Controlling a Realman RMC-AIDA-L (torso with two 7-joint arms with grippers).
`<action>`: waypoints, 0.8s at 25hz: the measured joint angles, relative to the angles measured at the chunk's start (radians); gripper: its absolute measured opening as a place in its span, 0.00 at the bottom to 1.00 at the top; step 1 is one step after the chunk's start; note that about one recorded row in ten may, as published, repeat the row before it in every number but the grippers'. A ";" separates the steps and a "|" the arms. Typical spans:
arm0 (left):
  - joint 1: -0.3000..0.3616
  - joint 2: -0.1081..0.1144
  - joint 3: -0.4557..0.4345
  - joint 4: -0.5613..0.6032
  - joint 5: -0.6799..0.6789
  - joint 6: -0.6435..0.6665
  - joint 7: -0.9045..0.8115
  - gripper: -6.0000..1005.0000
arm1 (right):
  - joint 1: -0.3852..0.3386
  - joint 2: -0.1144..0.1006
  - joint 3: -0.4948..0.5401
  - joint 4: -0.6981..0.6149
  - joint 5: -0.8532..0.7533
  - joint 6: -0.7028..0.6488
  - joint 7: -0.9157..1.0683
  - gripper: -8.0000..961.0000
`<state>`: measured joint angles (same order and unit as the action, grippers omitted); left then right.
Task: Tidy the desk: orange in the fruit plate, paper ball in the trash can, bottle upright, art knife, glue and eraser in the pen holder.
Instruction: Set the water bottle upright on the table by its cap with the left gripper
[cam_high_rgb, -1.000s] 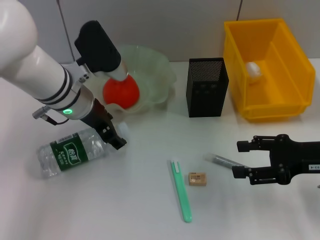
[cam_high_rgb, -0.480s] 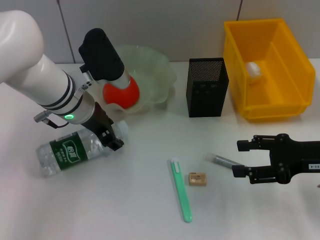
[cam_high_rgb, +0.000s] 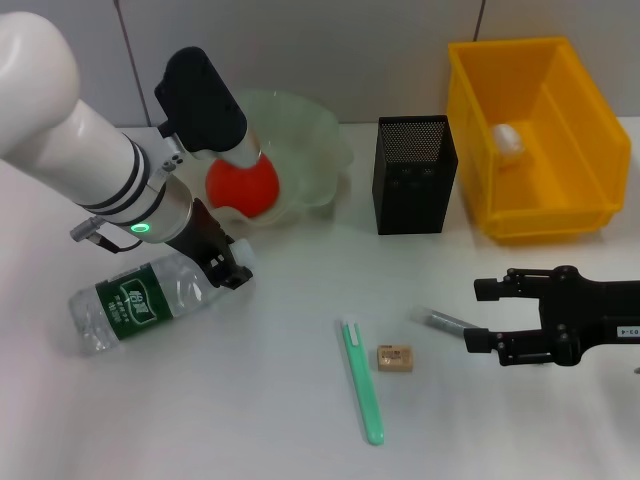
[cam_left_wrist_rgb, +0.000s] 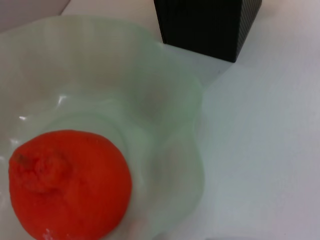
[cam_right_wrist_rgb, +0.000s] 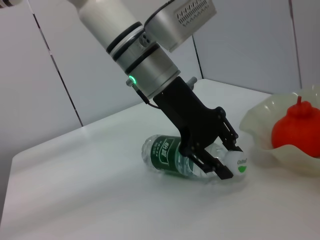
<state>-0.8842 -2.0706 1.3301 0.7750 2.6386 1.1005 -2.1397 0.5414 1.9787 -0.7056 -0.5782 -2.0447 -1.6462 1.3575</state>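
Left hand (cam_high_rgb: 228, 268) is closing on the neck of the bottle (cam_high_rgb: 140, 300), just behind the white cap; bottle lies on its side at the left of the table (cam_high_rgb: 250, 400), base pointing left and a bit nearer.
Risk: grip sits right at the cap end, so when tipped upright the body could pivot or slip between the fingers, and the bottle could roll away.
Orange (cam_high_rgb: 242, 186) is already in the fruit plate (cam_high_rgb: 310, 150), just beyond that hand; a wide swing could clip the rim.
Green art knife (cam_high_rgb: 362, 382) and eraser (cam_high_rgb: 395, 358) lie loose at centre, near side; pen holder (cam_high_rgb: 413, 174) sits beyond them.
Grey glue stick (cam_high_rgb: 447, 322) is just left of the right hand (cam_high_rgb: 482, 316), whose fingers are apart and holding nothing.
Paper ball (cam_high_rgb: 508, 139) is in the trash can (cam_high_rgb: 570, 215), far right.
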 joint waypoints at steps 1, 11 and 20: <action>0.005 0.000 -0.002 0.010 -0.001 0.006 0.000 0.47 | 0.000 0.000 0.000 0.000 0.000 0.001 0.000 0.81; 0.084 0.006 -0.186 0.216 -0.103 0.223 0.051 0.45 | 0.005 -0.002 0.000 0.000 0.000 0.008 0.001 0.81; 0.138 0.010 -0.413 0.316 -0.182 0.385 0.134 0.47 | 0.018 0.000 0.002 0.001 0.002 0.008 0.007 0.81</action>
<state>-0.7459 -2.0606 0.9169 1.0910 2.4566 1.4853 -2.0057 0.5597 1.9785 -0.7040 -0.5775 -2.0432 -1.6382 1.3650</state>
